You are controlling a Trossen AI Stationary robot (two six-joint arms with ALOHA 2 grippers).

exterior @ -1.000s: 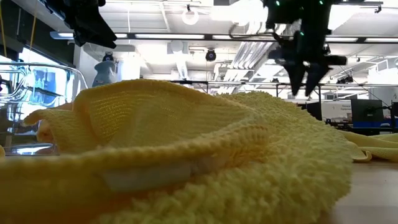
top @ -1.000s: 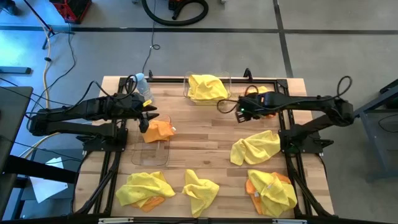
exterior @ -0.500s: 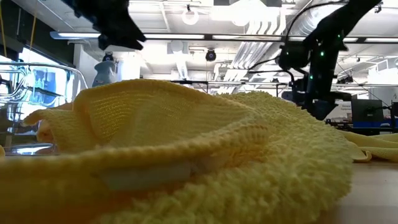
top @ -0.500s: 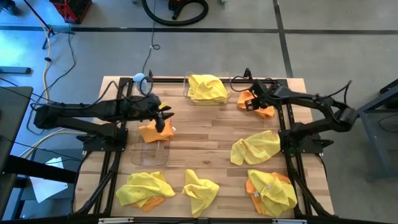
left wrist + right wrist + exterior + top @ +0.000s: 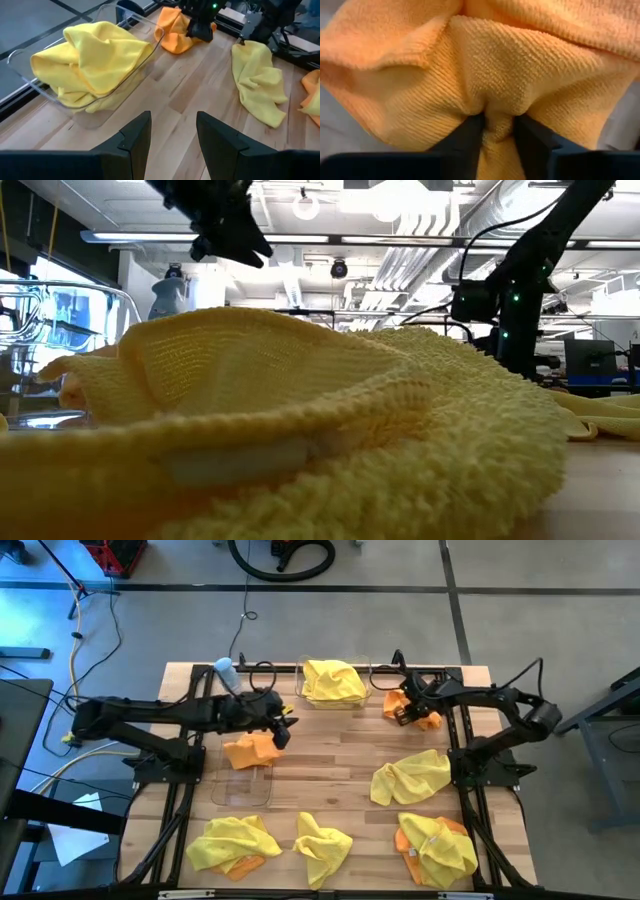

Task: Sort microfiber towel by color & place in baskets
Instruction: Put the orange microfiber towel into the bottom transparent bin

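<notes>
Right gripper point(image 5: 498, 131): fingers pinched on a fold of the orange towel point(image 5: 485, 70), plain only in its wrist view; the high view shows that towel point(image 5: 422, 712) just beside the yellow-filled basket point(image 5: 300, 690). Left gripper point(image 5: 172, 131): jaws part open, empty, above bare wood beside another orange towel point(image 5: 250, 749), with a second basket point(image 5: 238, 790) past it.

High view straight down over the whole table point(image 5: 330, 755), low view level at its near edge, wrist views close, both showing the orange towel point(image 5: 176, 36).
</notes>
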